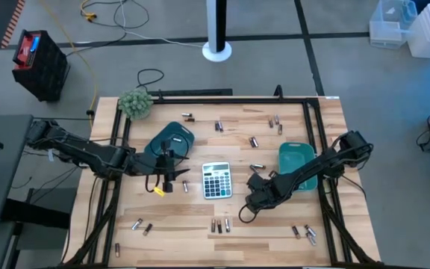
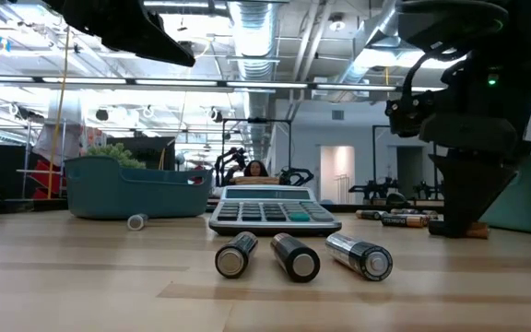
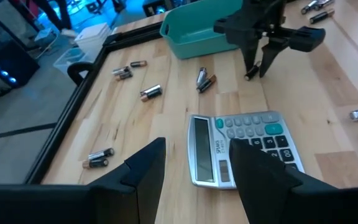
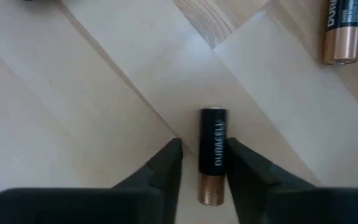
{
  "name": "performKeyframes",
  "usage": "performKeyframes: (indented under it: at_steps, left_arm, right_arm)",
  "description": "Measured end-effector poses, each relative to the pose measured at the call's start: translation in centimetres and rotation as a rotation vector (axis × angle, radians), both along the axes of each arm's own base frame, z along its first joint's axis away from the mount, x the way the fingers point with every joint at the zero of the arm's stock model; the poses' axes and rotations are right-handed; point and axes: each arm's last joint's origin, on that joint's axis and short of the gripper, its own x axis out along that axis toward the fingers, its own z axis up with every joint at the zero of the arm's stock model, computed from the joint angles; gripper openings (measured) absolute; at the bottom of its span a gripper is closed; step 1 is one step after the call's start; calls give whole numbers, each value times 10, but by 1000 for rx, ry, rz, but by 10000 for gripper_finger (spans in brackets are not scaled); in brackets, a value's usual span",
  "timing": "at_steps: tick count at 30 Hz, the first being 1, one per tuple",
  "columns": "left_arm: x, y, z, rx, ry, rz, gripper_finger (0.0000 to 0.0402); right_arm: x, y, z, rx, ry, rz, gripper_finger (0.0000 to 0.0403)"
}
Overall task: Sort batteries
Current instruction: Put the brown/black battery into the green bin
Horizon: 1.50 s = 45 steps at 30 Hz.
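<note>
Right of calculator (image 1: 216, 180): right gripper (image 4: 202, 163) down at table (image 1: 275, 224), fingers parted astride one battery (image 4: 213, 154), not clenched. Left of calculator: left gripper (image 3: 194, 165) released, empty, beside tray (image 1: 169, 142). Other batteries (image 1: 221, 225) scattered toward table edges; bare wood between.

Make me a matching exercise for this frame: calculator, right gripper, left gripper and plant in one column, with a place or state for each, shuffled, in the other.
1. calculator
2. right gripper
3. left gripper
4. plant

A. at the far-left corner of the table
B. jaws either side of a Duracell battery lying on the wood
C. between the left tray and the right tray
D. jaws open with nothing between them

Pairs: 1-C, 2-B, 3-D, 4-A
</note>
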Motion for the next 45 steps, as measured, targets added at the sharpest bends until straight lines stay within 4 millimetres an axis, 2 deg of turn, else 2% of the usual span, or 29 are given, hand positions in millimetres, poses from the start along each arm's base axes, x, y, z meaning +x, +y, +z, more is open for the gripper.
performKeyframes:
  at_steps: [5,10,20,28,32,37,41,45]
  left_arm:
    - [-1,1,-8,6,12,-2,173]
    - [0,5,-9,4,10,17,173]
    - [0,7,-9,-1,8,28,173]
    - [0,7,-8,-5,2,28,173]
    - [0,7,-8,-6,1,29,173]
    - [0,7,-8,-8,-1,30,173]
    - [1,7,-7,-13,-12,30,173]
    - [3,6,-6,-18,-31,30,173]
  right_arm:
    - [1,0,0,5,-4,9,61]
    - [2,1,2,8,-5,25,24]
    - [14,5,20,-45,26,109,13]
    - [25,9,36,-82,-21,234,12]
    - [24,10,61,-110,-112,292,12]
    - [13,13,117,-264,-387,385,12]
    - [-8,13,155,-372,-523,440,12]
    - [-39,6,169,-437,-577,442,13]
